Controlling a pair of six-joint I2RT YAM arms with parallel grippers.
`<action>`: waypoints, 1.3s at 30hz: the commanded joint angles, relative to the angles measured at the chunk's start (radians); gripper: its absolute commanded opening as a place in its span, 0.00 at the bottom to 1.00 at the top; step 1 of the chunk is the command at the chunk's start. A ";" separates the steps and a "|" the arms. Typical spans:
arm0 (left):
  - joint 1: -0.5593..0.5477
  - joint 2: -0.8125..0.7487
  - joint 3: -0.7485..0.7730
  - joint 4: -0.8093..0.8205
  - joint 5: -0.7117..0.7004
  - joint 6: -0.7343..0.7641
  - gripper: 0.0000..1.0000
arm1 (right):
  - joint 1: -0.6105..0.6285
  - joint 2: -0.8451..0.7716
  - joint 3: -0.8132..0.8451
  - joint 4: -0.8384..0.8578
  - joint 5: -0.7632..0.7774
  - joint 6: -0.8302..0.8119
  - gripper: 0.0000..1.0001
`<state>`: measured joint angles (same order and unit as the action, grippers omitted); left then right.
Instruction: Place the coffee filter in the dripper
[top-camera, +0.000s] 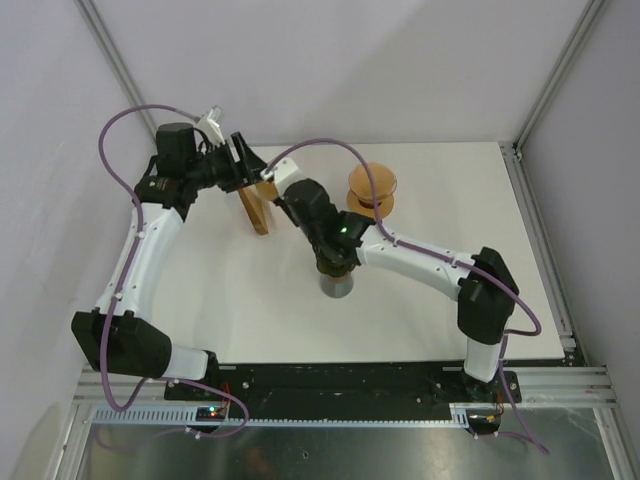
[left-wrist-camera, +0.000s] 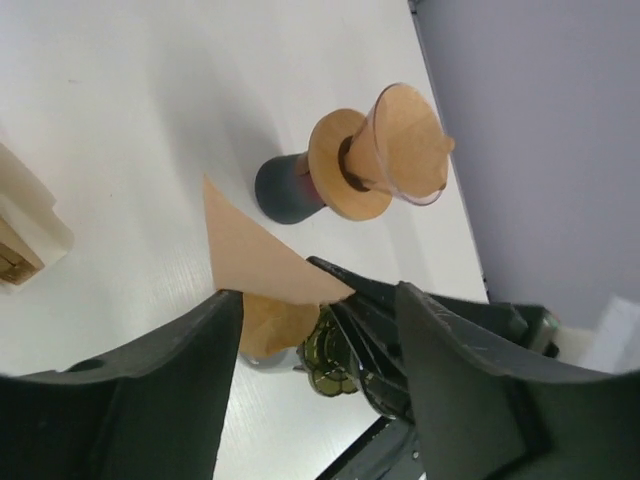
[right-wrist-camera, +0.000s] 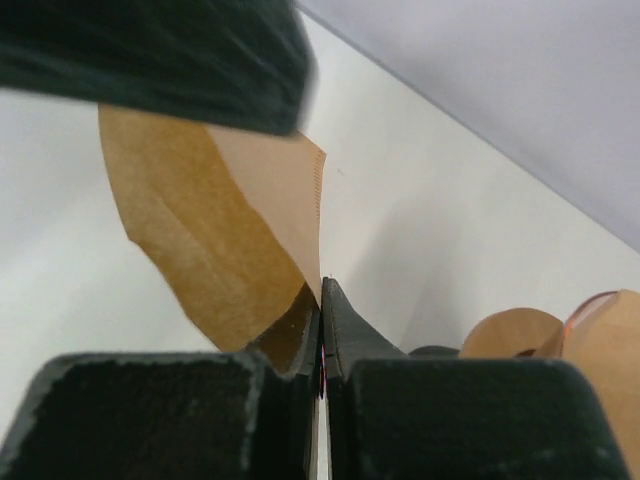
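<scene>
A brown paper coffee filter (right-wrist-camera: 205, 235) hangs in the air, and my right gripper (right-wrist-camera: 321, 285) is shut on its edge. In the left wrist view the filter (left-wrist-camera: 262, 262) is a flat triangle between the spread fingers of my left gripper (left-wrist-camera: 315, 297). That gripper is open and its fingers are clear of the paper. The amber dripper (left-wrist-camera: 405, 150) stands on a wooden disc over a dark base, beyond the filter. From above, the dripper (top-camera: 372, 186) is to the right of both grippers, left (top-camera: 244, 166) and right (top-camera: 273, 181), which meet at the back of the table.
A wooden stand (top-camera: 256, 212) sits on the white table (top-camera: 430, 330) just below the two grippers. A grey cylinder (top-camera: 337, 286) stands under the right forearm. Frame posts and purple-grey walls close in the back and sides.
</scene>
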<state>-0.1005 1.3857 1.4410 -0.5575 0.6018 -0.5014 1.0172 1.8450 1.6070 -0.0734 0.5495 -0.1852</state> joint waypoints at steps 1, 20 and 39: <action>-0.003 -0.030 0.077 0.014 0.002 0.113 0.72 | -0.085 -0.138 0.052 -0.125 -0.167 0.139 0.00; -0.091 -0.021 0.157 -0.071 -0.057 0.425 0.84 | -0.276 -0.297 0.326 -0.936 -0.655 0.201 0.00; -0.202 -0.003 0.108 -0.092 -0.064 0.498 0.82 | -0.236 -0.096 0.444 -1.235 -0.698 0.130 0.00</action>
<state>-0.2882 1.3933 1.5642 -0.6548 0.5266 -0.0395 0.7681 1.6997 1.9923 -1.2633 -0.1211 -0.0208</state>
